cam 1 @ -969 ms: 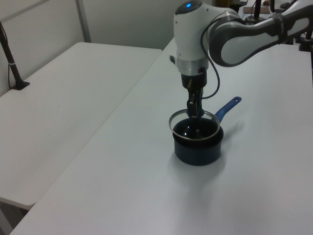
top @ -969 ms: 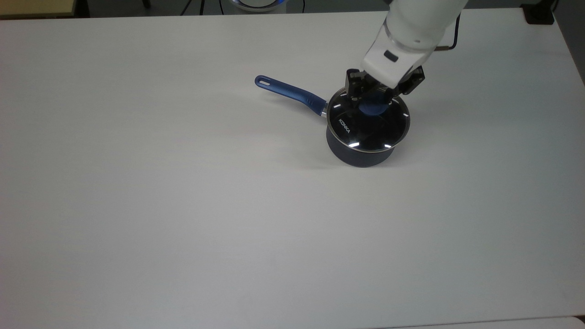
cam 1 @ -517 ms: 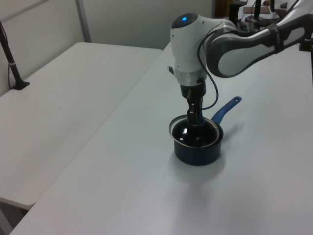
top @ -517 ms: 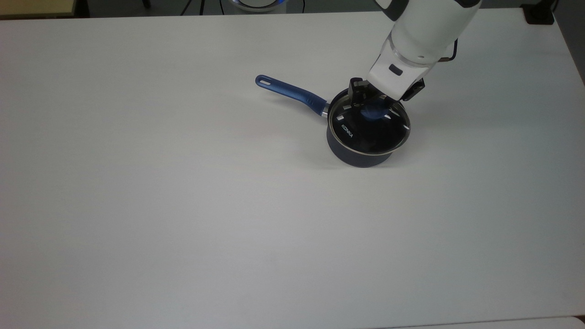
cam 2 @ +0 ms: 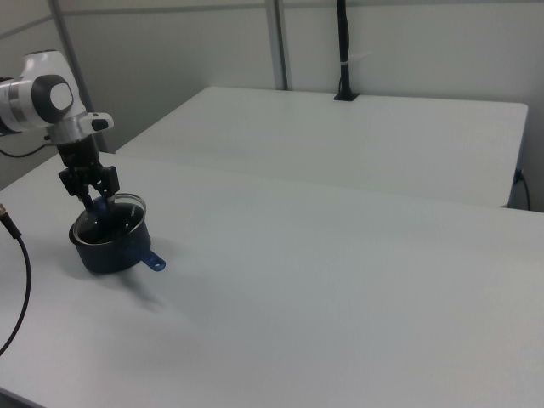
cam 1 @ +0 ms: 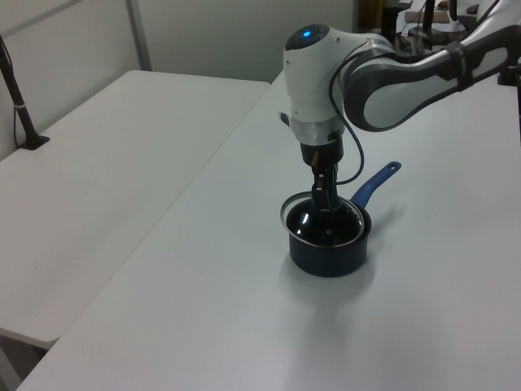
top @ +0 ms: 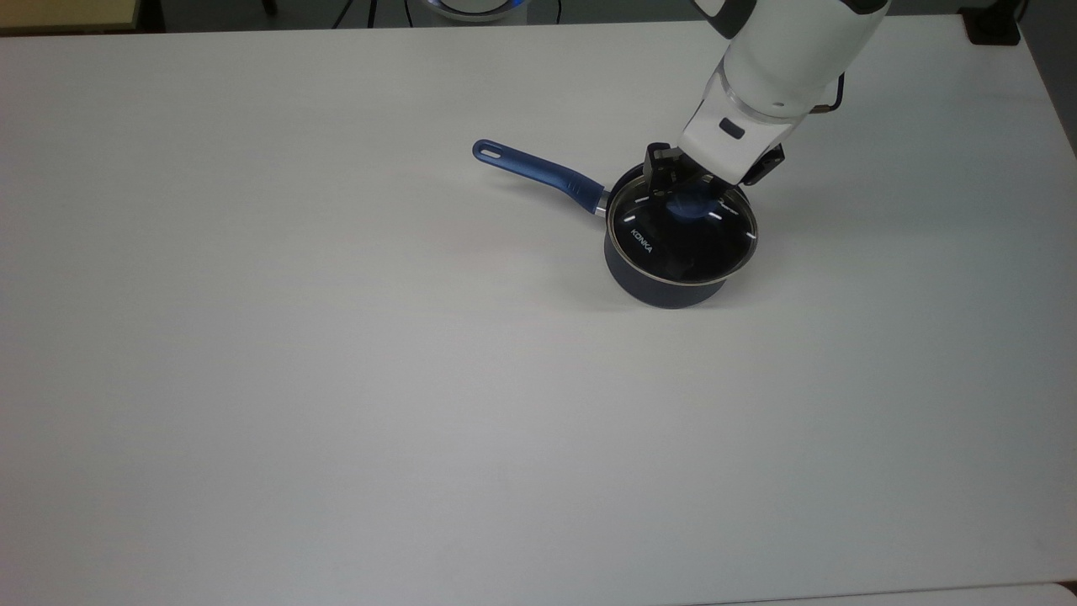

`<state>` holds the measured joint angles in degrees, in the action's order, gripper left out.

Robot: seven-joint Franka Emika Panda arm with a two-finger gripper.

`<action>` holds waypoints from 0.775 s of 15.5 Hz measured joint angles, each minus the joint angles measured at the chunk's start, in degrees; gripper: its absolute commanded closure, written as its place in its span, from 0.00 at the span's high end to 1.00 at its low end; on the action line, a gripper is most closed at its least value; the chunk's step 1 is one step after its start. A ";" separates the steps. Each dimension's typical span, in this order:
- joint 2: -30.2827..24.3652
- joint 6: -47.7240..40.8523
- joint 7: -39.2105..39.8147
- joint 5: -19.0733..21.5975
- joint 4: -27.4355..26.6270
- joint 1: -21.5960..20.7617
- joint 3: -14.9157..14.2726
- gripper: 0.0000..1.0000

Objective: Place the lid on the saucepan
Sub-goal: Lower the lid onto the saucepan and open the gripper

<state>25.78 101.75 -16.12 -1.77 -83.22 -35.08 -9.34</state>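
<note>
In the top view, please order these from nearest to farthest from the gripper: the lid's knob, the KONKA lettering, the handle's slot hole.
1. Knob, between the jaws of the gripper.
2. KONKA lettering, on the lid's left part.
3. Slot hole, at the handle's far left end.

arm [cam 1: 383, 69]: white shells, grey joints | blue light on top | black cable | tool [top: 697, 195]: black

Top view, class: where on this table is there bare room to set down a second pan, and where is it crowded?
Bare: the table on the top view's left of the saucepan handle, and the wide stretch below the pan to the near edge. Crowded: around the pan itself, where the tool holds the lid knob.
</note>
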 measured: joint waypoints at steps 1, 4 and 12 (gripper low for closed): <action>0.00 -0.20 0.07 0.04 0.03 0.00 0.00 0.40; -0.04 -2.70 0.38 0.65 0.40 0.03 -0.02 0.39; -0.21 -4.71 1.42 1.97 0.36 0.15 -0.07 0.53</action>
<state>25.57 97.05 -14.70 0.20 -82.86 -34.93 -9.41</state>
